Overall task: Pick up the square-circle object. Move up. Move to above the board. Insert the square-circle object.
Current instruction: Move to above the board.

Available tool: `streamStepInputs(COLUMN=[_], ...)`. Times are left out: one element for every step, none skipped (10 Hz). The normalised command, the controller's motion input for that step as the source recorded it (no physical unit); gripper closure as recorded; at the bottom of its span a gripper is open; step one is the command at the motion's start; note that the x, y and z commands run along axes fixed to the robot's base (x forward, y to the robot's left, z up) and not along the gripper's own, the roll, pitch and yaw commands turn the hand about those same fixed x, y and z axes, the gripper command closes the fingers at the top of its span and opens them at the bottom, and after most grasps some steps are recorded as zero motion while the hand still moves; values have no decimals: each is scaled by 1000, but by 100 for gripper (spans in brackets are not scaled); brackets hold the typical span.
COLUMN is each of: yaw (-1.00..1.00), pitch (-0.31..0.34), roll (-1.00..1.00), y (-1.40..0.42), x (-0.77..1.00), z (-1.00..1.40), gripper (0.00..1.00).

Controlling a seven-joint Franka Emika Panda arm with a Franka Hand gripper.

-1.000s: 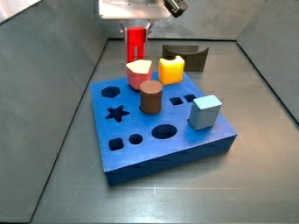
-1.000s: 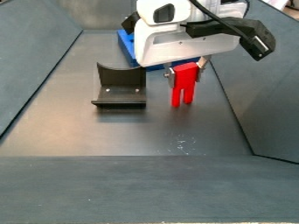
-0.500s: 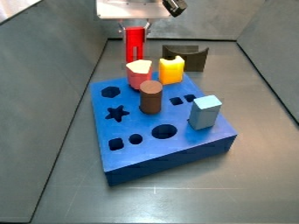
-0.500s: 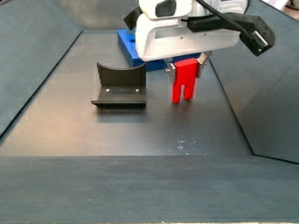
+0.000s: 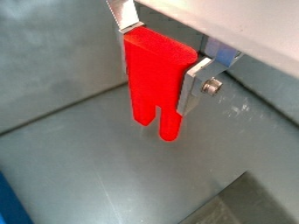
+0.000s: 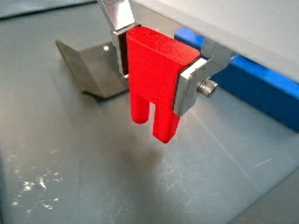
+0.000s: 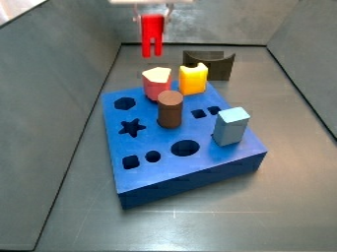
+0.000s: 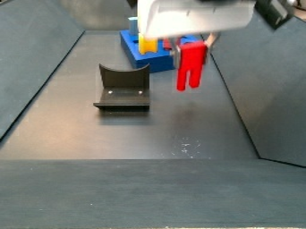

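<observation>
The square-circle object is a tall bright red block with two legs split by a slot (image 5: 156,79) (image 6: 158,80). My gripper (image 5: 160,54) (image 6: 155,59) is shut on its upper part, a silver finger on each side. It hangs clear of the grey floor, legs down, in both side views (image 7: 153,35) (image 8: 191,67). The gripper body is mostly cut off at the frame edge in both side views (image 7: 154,6) (image 8: 191,20). The board (image 7: 158,148) is a thick blue slab with star, round and square holes; it lies nearer the camera than the block. In the first wrist view only its corner shows (image 8: 129,43).
On the board stand a pink-topped red pentagon piece (image 7: 157,80), a yellow piece (image 7: 194,76), a brown cylinder (image 7: 170,108) and a pale blue block (image 7: 232,125). The dark fixture (image 7: 211,63) (image 8: 122,87) stands on the floor beside the board. Sloping grey walls enclose the floor.
The gripper has risen with the red block in it; the block's legs have left the floor. Nothing on the board has moved.
</observation>
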Motion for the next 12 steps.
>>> streamStepInputs(yaw=[216, 195, 166, 108, 74, 61, 49, 43, 41, 38, 31, 29], pitch=[-46, -57, -68, -48, 5, 21, 21, 18, 20, 31, 55, 63], roll=[4, 1, 3, -14, -43, -50, -41, -36, -42, -43, -45, -47], y=[-284, -302, -281, -233, -215, -196, -174, -157, -110, -74, -45, -36], x=[-227, -232, -224, -194, -165, -147, -136, -124, -78, -45, -10, 3], z=[1000, 1000, 1000, 1000, 1000, 1000, 1000, 1000, 782, 605, 370, 255], gripper=[100, 100, 100, 100, 100, 100, 100, 100, 100, 100, 100, 100])
